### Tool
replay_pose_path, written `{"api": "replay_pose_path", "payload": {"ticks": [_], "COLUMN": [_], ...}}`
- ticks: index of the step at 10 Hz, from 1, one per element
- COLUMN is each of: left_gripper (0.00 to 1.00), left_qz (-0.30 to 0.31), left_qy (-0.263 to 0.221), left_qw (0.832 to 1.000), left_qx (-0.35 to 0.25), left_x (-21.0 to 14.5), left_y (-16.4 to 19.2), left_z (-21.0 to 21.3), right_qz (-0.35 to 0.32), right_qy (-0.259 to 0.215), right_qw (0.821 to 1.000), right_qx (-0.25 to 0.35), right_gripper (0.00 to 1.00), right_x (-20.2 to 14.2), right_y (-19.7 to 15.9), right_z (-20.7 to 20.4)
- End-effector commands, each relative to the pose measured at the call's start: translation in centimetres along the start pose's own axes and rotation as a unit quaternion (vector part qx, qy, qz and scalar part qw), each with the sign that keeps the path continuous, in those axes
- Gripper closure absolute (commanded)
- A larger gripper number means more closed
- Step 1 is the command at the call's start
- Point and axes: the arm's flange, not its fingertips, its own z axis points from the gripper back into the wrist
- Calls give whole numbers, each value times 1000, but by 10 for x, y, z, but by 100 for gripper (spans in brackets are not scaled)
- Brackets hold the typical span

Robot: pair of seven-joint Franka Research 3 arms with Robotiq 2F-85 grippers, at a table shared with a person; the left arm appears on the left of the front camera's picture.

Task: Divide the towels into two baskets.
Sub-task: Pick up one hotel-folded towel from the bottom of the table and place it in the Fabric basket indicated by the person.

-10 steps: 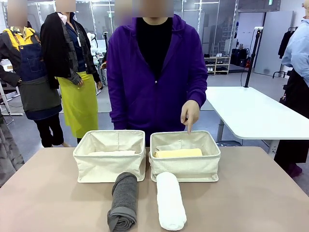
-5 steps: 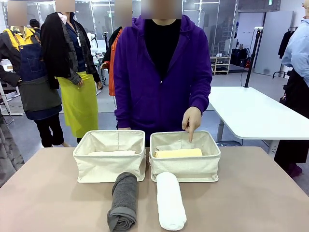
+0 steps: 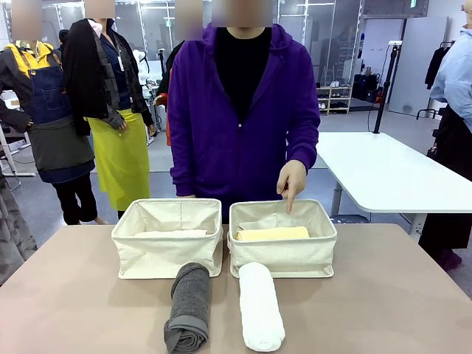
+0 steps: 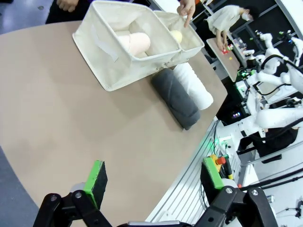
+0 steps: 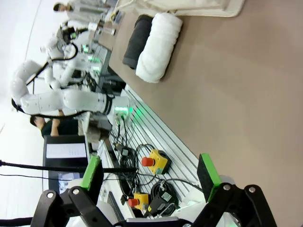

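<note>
Two cream canvas baskets stand side by side at the table's far edge. The left basket (image 3: 167,237) holds a pale peach towel (image 4: 138,43); the right basket (image 3: 282,237) holds a pale yellow towel (image 3: 272,234). In front of them lie a dark grey towel (image 3: 188,306) and a white towel (image 3: 260,306) on the table. A person's hand (image 3: 291,181) points a finger down into the right basket. My left gripper (image 4: 154,179) hangs open over the table's near edge, far from the towels. My right gripper (image 5: 149,172) is open too, above the near edge.
The brown table (image 3: 383,302) has free room on both sides of the towels. The person in a purple hoodie (image 3: 240,118) stands right behind the baskets. Emergency-stop boxes (image 5: 155,161) and cables lie below the table's near edge. A white table (image 3: 387,173) stands at the back right.
The person's pointing hand has stayed over the right basket, shifting only slightly; their body swayed a little. Towels, baskets and my left gripper are unmoved; my right gripper has begun to move.
</note>
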Motion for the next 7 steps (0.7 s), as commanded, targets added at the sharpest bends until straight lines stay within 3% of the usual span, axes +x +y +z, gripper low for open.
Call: {"api": "replay_pose_path", "payload": {"ticks": [1, 3, 5, 7], "left_gripper": [0, 0, 0, 0], "left_qz": [6, 6, 6, 6], "left_qy": [-5, -5, -5, -5], "left_qw": [1000, 1000, 1000, 1000], "left_qx": [0, 0, 0, 0], "left_x": [1, 1, 1, 1], "left_y": [-5, -5, -5, -5], "left_z": [2, 2, 2, 2], "right_qz": [-2, -18, -54, -63], "right_qy": [45, 92, 140, 117], "right_qw": [999, 994, 984, 979], "right_qx": [-23, -63, -97, -152], "right_gripper": [0, 0, 0, 0], "right_x": [27, 51, 77, 92], "right_y": [41, 77, 105, 119], "right_z": [-37, -88, -169, -231]}}
